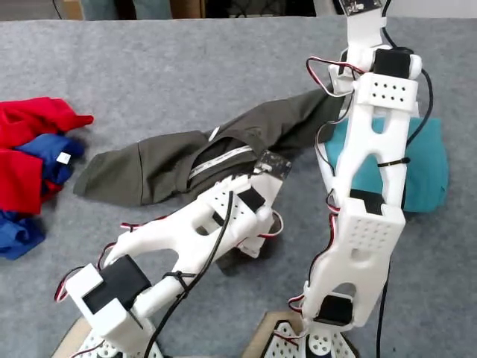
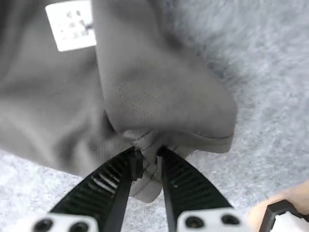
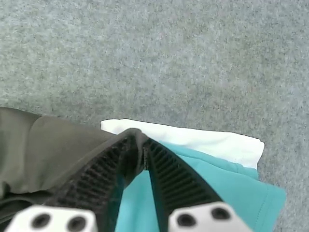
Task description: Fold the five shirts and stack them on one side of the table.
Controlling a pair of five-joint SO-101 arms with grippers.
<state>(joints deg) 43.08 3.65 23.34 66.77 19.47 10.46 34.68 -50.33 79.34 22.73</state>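
One olive shirt (image 1: 149, 168), pinched by left end effector (image 2: 147, 153) and right end effector (image 3: 140, 141); one teal shirt (image 1: 428, 160) tops one white shirt (image 3: 203, 141).

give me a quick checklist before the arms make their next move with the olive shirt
1. Grip of left gripper on olive shirt: ok, hem pinched in it.
2. Grip of right gripper on the olive shirt: ok, shut on its edge.
3. Olive shirt lying flat: not ok, bunched and creased between the arms.
4. Stack tidy: ok, teal shirt lies folded on white shirt.
5. Folding of red shirt and blue shirt: not ok, heaped together.
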